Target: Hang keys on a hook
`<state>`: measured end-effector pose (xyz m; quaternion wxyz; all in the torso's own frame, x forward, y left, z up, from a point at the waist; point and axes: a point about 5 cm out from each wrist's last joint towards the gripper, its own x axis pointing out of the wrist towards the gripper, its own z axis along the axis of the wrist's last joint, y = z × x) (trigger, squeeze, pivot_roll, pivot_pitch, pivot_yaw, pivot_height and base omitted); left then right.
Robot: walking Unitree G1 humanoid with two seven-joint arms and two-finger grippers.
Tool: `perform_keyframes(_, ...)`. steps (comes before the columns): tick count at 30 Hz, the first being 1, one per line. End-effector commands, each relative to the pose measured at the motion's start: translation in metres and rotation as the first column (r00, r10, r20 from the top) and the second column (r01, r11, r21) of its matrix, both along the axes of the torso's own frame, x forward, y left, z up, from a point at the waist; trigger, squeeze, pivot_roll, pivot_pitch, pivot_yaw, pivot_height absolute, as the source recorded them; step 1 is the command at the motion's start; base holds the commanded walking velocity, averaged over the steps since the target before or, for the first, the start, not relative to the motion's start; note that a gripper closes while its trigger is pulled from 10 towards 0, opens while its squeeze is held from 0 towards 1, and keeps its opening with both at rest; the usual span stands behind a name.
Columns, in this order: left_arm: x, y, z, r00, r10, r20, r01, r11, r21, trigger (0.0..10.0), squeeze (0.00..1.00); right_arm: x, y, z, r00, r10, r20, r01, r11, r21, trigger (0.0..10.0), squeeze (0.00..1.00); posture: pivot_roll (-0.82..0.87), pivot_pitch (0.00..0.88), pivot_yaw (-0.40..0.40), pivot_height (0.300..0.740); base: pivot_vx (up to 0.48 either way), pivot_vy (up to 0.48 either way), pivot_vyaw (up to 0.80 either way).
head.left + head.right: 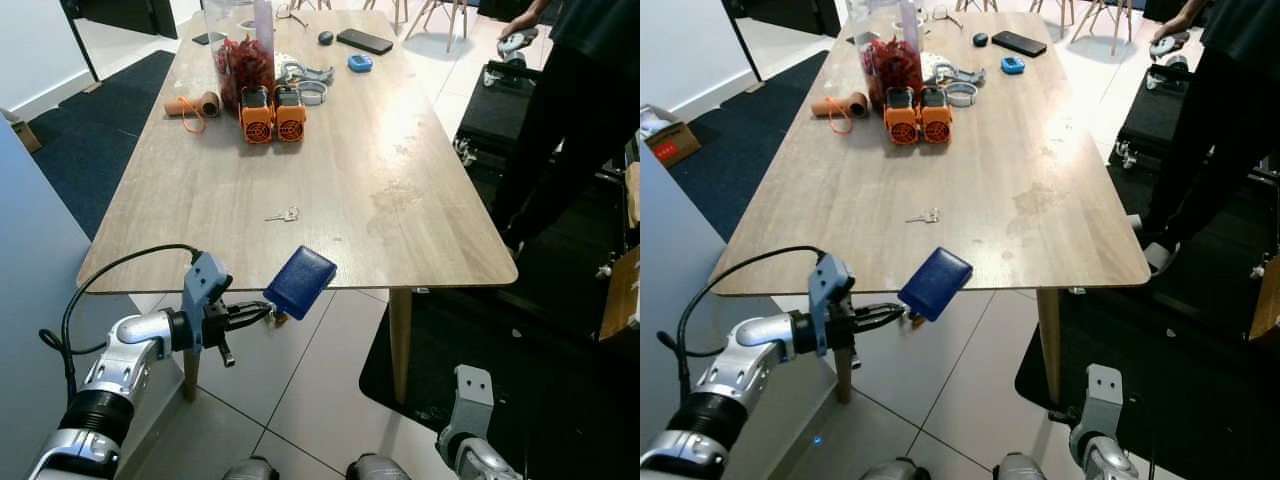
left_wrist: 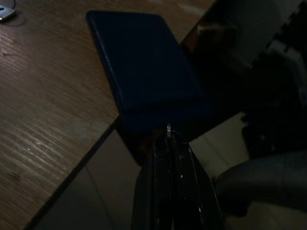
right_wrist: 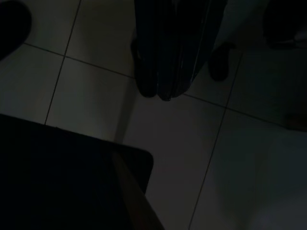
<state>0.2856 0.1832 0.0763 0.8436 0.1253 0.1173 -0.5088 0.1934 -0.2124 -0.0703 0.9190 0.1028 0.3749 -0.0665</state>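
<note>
From the left eye view, the left gripper (image 1: 262, 314) reaches out level in front of the near edge of a long wooden table (image 1: 330, 190). Its two black fingers are pressed together on a ring at the bottom of a dark blue key pouch (image 1: 300, 282), which stands tilted up from the fingertips, just off the table's edge. A small loose silver key (image 1: 284, 214) lies on the tabletop, apart from the pouch. No hook can be made out here. To do this step well, the gripper should probably keep its pinch firm and carry the pouch slowly, so the ring does not slip out.

From the right eye view, two orange battery packs (image 1: 919, 115) stand side by side at the far end of the table, with a jar of red pieces (image 1: 892, 62) behind them and a black phone (image 1: 1018, 43) farther back. A person in dark clothes (image 1: 1215, 120) stands near the table's right side, and may be in the way if the robot turns there.

From the left wrist view, the closed fingers (image 2: 165, 187) meet at a thin metal ring (image 2: 169, 129) under the pouch.

From the right wrist view, the right gripper (image 3: 165, 93) hangs idle over pale floor tiles (image 3: 91, 91), its fingers drawn together on nothing.
</note>
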Motion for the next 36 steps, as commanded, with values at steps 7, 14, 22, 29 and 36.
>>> perform_keyframes(7,-0.011,0.017,-0.024,0.999,-0.041,0.022,0.035,0.968,0.250,0.0,0.00,-0.006,-0.003,-0.003,1.000,-0.012,-0.023,0.012,1.000,0.003,10.0,0.00,0.04,0.084,-0.014,0.740,0.000,0.000,0.00)
perform_keyframes(14,-0.014,0.048,-0.057,0.990,0.114,0.084,-0.142,0.787,0.600,0.0,0.00,-0.006,-0.002,-0.003,1.000,-0.011,-0.024,0.011,1.000,0.005,10.0,0.00,0.04,0.082,-0.015,0.740,0.000,0.000,0.00)
perform_keyframes(22,-0.026,0.062,-0.081,0.913,0.392,0.109,-0.375,0.705,0.601,0.0,0.00,-0.005,-0.002,-0.003,1.000,-0.014,-0.023,0.014,1.000,0.007,10.0,0.00,0.04,0.077,-0.015,0.740,0.000,0.000,0.00)
perform_keyframes(29,-0.055,0.070,-0.110,0.760,0.649,0.034,-0.544,0.606,0.581,0.0,0.00,-0.006,0.001,-0.004,1.000,-0.013,-0.028,0.013,1.000,0.012,10.0,0.00,0.05,0.068,-0.016,0.740,0.000,0.000,0.00)
perform_keyframes(36,-0.078,0.071,-0.129,0.462,0.883,-0.084,-0.744,0.437,0.505,0.0,0.00,-0.009,0.007,-0.007,0.999,-0.013,-0.039,0.014,1.000,0.021,10.0,0.00,0.05,0.057,-0.012,0.740,0.000,0.000,0.00)
